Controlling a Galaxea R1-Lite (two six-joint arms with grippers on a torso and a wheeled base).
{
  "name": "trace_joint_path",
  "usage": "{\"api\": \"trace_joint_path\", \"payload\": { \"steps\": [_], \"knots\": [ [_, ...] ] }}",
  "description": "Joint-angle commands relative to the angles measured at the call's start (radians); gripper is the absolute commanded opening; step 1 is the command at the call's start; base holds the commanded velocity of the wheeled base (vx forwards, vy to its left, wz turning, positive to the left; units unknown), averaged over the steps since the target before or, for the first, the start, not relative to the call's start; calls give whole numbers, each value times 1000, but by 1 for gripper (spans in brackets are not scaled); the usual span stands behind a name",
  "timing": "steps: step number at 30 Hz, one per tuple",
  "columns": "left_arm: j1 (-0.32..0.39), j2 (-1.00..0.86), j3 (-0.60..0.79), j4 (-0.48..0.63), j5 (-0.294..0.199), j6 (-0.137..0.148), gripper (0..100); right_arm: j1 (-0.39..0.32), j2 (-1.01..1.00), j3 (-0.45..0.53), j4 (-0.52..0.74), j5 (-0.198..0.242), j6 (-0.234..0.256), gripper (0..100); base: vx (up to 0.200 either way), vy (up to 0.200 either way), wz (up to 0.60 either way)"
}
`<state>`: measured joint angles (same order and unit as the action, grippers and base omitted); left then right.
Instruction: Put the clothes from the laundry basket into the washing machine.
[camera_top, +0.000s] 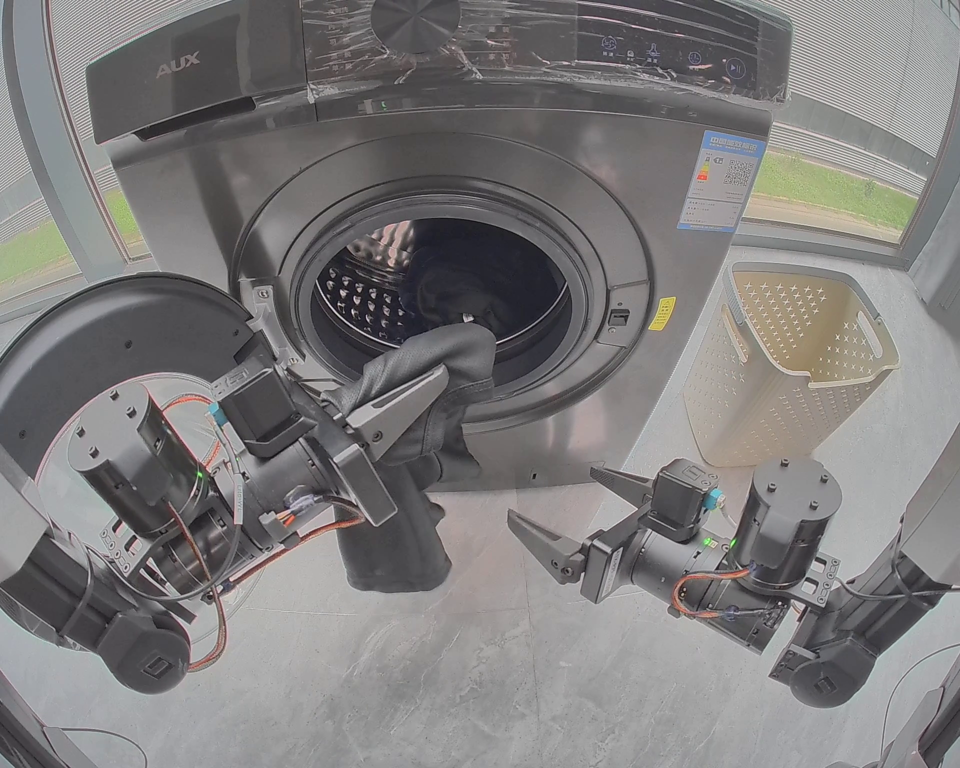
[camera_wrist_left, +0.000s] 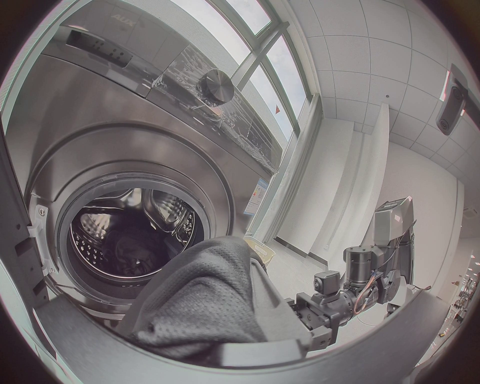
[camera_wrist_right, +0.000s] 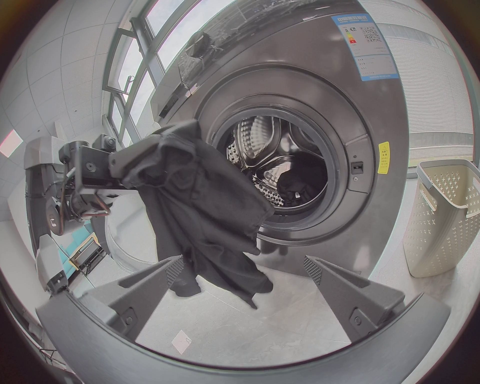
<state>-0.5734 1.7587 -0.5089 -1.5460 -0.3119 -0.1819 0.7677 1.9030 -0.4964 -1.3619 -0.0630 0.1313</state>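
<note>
The washing machine (camera_top: 560, 150) stands far, its door (camera_top: 110, 330) swung out to the left. A garment (camera_top: 395, 540) hangs from the left gripper (camera_top: 405, 405) just before the drum mouth, with other clothes (camera_top: 470, 285) inside the drum. The laundry basket (camera_top: 790, 360) stands right of the machine. The right gripper (camera_top: 555, 497) is nearer, right of the garment.

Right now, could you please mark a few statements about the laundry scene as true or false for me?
1. The washing machine has its door open. True.
2. The right gripper holds a garment. False: it is open and empty; the left gripper holds the dark garment.
3. The drum is empty. False: another dark piece lies inside.
4. The laundry basket stands to the robot's right of the machine. True.
</note>
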Motion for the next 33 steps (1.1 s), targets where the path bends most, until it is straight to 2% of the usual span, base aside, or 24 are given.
{"api": "trace_joint_path", "payload": {
  "steps": [1,11,17,24,33],
  "knots": [
    [1,-15,1,0,-1,2,0,-25,38,1,-13,2,-1,100,0,0,0],
    [7,-16,-5,-2,-3,2,0,-28,39,-59,-11,26,-2,100,0,0,0],
    [7,-16,-5,-2,-3,2,0,-7,71,-126,-6,78,-9,100,0,0,0],
    [4,-15,0,-2,-3,4,0,-31,142,-238,-2,127,-9,100,0,0,0],
    [7,-13,3,-2,-16,4,0,-30,179,-292,-3,172,-10,100,0,0,0]
  ]
}}
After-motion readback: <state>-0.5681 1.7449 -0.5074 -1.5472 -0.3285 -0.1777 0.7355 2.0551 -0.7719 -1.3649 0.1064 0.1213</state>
